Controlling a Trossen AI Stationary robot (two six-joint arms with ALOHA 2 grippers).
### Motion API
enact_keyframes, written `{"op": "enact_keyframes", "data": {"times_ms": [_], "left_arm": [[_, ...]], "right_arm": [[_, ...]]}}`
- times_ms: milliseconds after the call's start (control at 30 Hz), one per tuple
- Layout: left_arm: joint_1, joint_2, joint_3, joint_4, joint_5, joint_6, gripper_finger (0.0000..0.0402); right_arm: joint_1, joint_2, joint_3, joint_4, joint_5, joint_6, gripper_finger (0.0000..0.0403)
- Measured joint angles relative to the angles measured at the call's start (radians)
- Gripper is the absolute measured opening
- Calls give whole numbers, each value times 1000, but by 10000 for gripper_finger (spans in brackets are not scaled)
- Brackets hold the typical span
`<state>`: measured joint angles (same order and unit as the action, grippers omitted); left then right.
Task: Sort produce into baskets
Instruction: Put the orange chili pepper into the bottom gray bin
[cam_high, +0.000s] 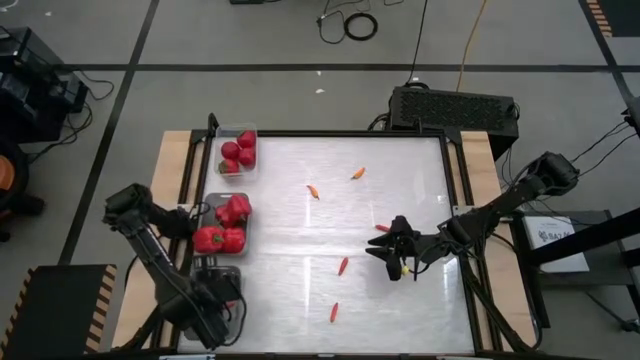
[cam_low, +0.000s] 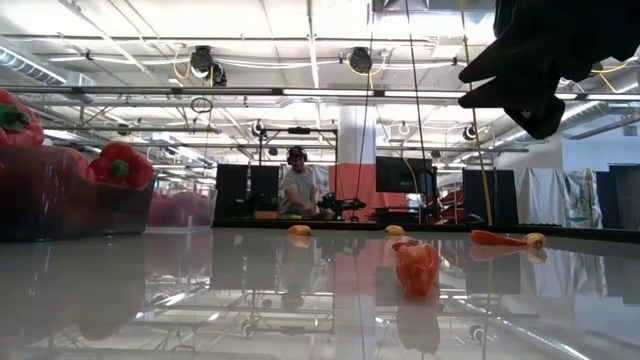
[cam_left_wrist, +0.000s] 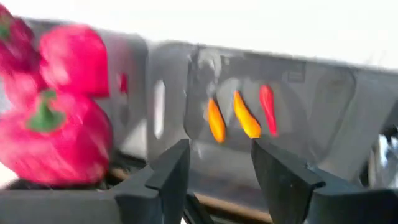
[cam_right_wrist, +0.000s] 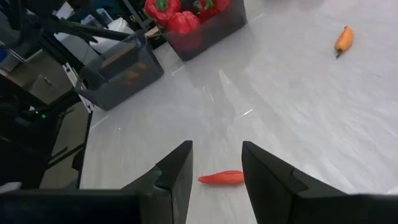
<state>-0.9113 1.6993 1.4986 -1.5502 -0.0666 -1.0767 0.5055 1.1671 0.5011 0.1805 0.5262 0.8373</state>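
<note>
- six tiny chilies loose on table (cam_high: 300, 300); likely light, slick, soft
- right gripper (cam_right_wrist: 216, 163) open, empty, over chili (cam_right_wrist: 222, 178); pinch mid-body
- left gripper (cam_left_wrist: 219, 163) parted, empty, at 7 o'clock over chili basket (cam_left_wrist: 323, 118)

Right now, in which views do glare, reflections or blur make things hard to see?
High view: glare whitens the table. Low view: the glossy table mirrors the ceiling lights and the nearest chili. Left wrist view: bell peppers and the chilies in the grey basket are blurred. Right wrist view: sharp.
</note>
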Motion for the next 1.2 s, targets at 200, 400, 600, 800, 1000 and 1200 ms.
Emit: {"op": "enact_keyframes", "data": {"times_ms": [200,400,600,800,1000,1200], "left_arm": [[57,0,0,141,-212,216,185],[173,-2,-16,503,-435,605,185],[352,10,-133,961,-406,929,185],[547,74,-257,1306,-301,1143,185],[740,231,-271,1650,-26,1168,185],[841,404,-234,1893,126,1247,185]], "right_arm": [[27,0,2,29,-4,0,130],[79,0,119,-110,40,-77,130],[132,0,177,-254,129,-58,130],[145,0,176,-365,128,28,130],[145,0,176,-384,127,43,130],[154,0,175,-417,123,60,130]]}}
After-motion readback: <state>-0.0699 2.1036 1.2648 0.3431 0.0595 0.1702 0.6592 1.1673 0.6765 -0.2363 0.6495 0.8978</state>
